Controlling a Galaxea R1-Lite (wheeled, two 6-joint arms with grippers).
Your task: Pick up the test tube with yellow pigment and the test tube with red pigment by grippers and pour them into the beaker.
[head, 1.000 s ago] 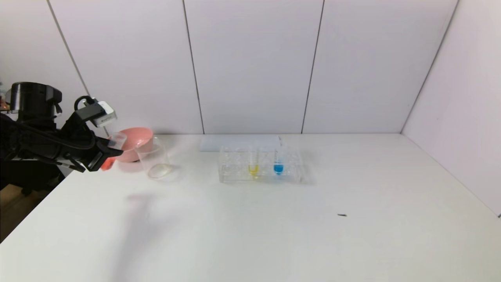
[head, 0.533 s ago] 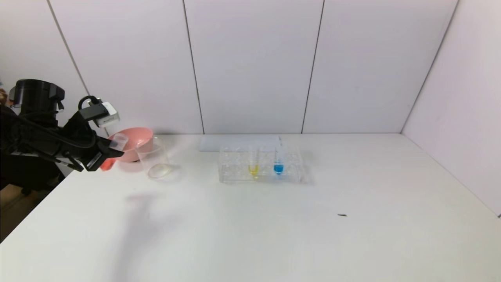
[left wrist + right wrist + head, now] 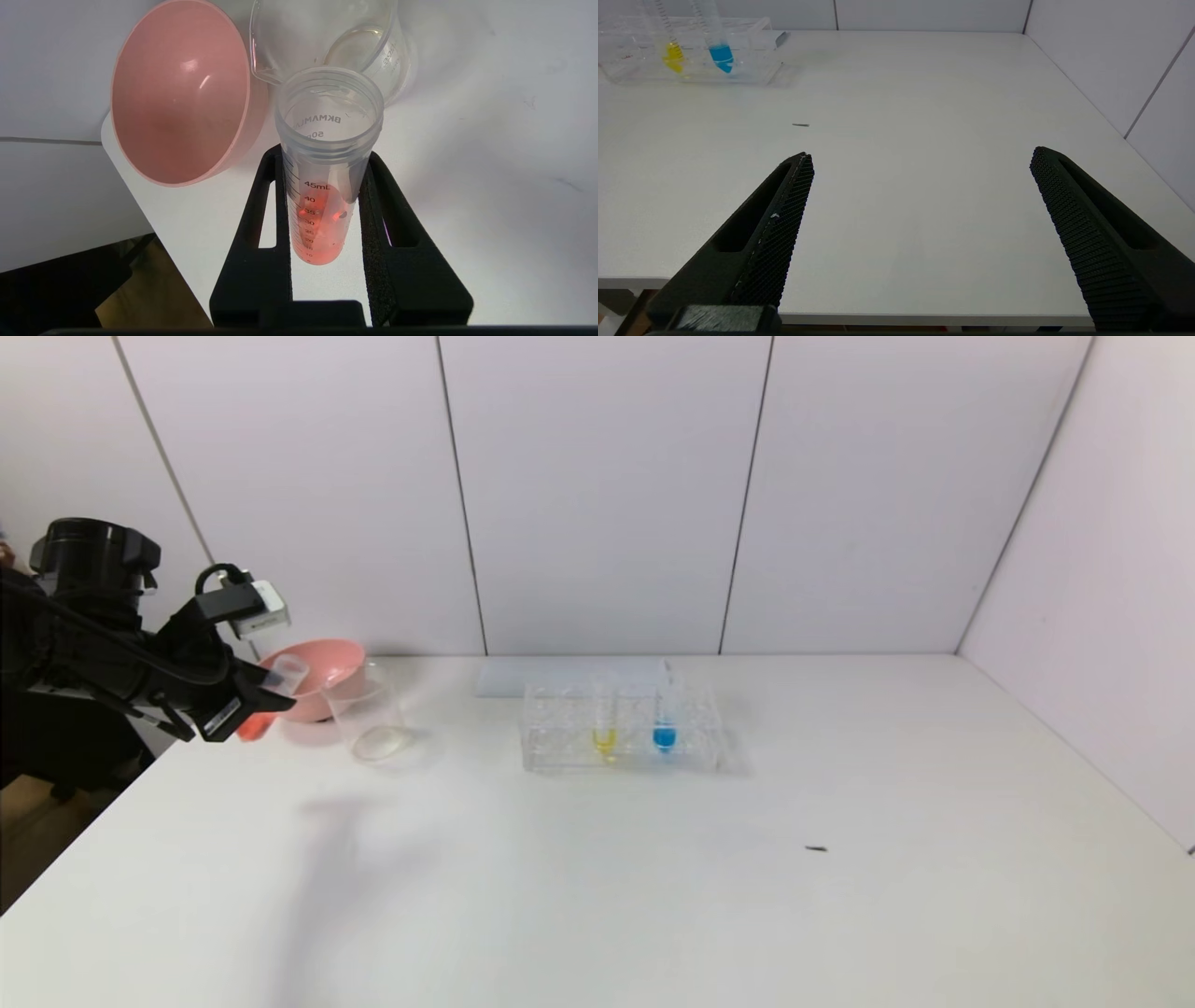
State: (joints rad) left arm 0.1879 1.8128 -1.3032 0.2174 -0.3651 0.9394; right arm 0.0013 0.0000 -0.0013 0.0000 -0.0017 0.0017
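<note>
My left gripper [image 3: 245, 702] is shut on the test tube with red pigment [image 3: 322, 186], held tilted above the table's far left corner, mouth [image 3: 286, 670] toward the beaker. Red-orange liquid lies in its lower part. The clear beaker [image 3: 366, 713] stands just right of it, in front of the pink bowl, and also shows in the left wrist view [image 3: 327, 42]. The test tube with yellow pigment [image 3: 605, 728] stands upright in the clear rack [image 3: 560, 747], also in the right wrist view [image 3: 670, 49]. My right gripper [image 3: 920, 161] is open and empty at the table's near edge, out of the head view.
A pink bowl [image 3: 322, 674] sits behind the beaker near the wall. A blue-tipped tube [image 3: 664, 726] stands in the rack beside the yellow one. A flat white sheet [image 3: 569, 674] lies behind the rack. A small dark speck [image 3: 816, 848] lies on the white table.
My left gripper with the red tube has turned slightly in place. The rest has not moved.
</note>
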